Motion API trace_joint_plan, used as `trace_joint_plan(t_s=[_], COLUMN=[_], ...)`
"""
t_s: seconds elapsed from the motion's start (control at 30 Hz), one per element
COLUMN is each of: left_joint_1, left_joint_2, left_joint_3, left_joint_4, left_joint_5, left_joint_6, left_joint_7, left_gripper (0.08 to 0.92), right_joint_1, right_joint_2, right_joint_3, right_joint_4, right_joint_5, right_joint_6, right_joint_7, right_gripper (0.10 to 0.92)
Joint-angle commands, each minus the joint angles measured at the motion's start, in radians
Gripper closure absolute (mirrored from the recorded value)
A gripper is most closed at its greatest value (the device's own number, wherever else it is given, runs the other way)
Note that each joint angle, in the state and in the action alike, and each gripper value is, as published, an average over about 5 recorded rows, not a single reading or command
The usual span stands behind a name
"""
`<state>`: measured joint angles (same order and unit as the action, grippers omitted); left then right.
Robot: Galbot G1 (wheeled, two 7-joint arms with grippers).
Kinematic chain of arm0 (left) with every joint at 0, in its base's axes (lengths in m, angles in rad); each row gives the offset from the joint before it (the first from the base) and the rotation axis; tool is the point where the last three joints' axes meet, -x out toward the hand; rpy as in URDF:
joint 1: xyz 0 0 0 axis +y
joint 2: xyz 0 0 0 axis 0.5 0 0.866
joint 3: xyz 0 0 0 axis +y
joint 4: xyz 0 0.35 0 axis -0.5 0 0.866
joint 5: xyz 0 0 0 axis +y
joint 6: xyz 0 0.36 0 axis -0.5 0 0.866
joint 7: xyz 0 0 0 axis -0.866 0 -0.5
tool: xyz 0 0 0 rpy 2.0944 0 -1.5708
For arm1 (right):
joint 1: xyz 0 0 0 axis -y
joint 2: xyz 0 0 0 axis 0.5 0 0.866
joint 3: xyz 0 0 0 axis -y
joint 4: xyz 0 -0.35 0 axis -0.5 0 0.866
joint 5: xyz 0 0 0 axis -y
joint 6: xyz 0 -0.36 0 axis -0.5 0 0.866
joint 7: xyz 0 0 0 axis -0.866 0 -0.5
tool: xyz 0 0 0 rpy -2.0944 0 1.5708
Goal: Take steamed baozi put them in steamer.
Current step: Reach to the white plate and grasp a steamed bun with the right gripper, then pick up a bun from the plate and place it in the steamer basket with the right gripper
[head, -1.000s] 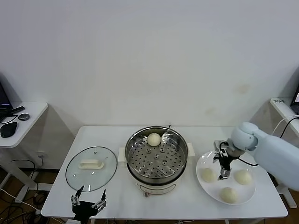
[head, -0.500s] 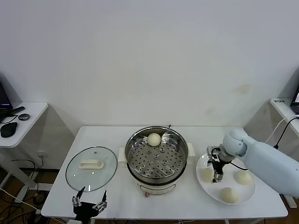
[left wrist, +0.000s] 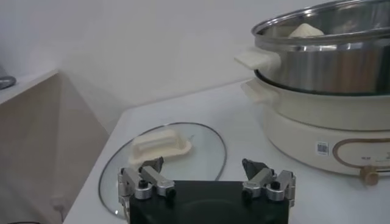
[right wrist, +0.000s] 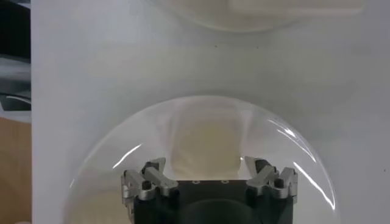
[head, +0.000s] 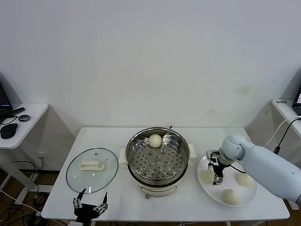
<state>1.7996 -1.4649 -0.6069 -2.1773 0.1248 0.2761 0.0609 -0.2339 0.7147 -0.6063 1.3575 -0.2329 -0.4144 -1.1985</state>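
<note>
The steel steamer (head: 157,160) stands mid-table with one baozi (head: 155,140) on its perforated tray at the back. Three more baozi lie on the white plate (head: 214,192) at the right: one on the left (head: 207,176), one on the right (head: 244,179), one in front (head: 229,196). My right gripper (head: 217,178) is low over the plate, next to the left baozi. In the right wrist view it (right wrist: 205,167) is open, with that baozi (right wrist: 204,140) just ahead between the fingertips. My left gripper (head: 89,203) is parked open at the table's front left.
A round glass lid (head: 91,168) with a white handle lies flat left of the steamer; it also shows in the left wrist view (left wrist: 201,143), just ahead of the left gripper (left wrist: 202,170). The steamer's white handle (head: 192,151) sticks out toward the plate.
My right gripper has moved left and down over the plate, from between the baozi to the left baozi. The left arm and the baozi have not moved.
</note>
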Motion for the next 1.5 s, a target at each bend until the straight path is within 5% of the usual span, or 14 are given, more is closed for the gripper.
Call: trace_joint_plan(t_s=[0.03, 0.37, 0.67, 0.93, 1.17, 1.5], left_joint_1=[-0.001, 0.001, -0.009, -0.015, -0.010, -0.019], left_joint_2=[-0.001, -0.003, -0.010, -0.012, -0.012, -0.019], left_joint_3=[0.002, 0.004, 0.018, 0.022, 0.020, 0.017], left_joint_4=[0.003, 0.004, -0.002, -0.036, -0.062, -0.089], left_joint_5=[0.001, 0.006, 0.021, 0.033, 0.055, 0.047], left_joint_6=[0.000, 0.000, -0.003, -0.003, 0.000, 0.016], left_joint_7=[0.000, -0.002, -0.005, -0.012, -0.015, -0.011], left_gripper=[0.177, 0.177, 0.177, 0.177, 0.177, 0.177], right_joint_1=[-0.006, -0.006, 0.146, 0.611, 1.005, 1.032], right_joint_2=[0.007, 0.000, -0.105, -0.151, 0.008, 0.323], right_joint_3=[0.006, 0.025, -0.033, -0.353, -0.617, -0.624], right_joint_4=[-0.006, -0.001, 0.079, 0.176, 0.186, 0.090], right_joint_5=[-0.006, 0.015, 0.133, 0.359, 0.588, 0.755], right_joint_6=[-0.005, -0.006, -0.043, -0.101, -0.148, -0.249], right_joint_7=[0.018, 0.018, -0.018, -0.054, -0.088, -0.078], right_gripper=[0.224, 0.439, 0.535, 0.549, 0.542, 0.536])
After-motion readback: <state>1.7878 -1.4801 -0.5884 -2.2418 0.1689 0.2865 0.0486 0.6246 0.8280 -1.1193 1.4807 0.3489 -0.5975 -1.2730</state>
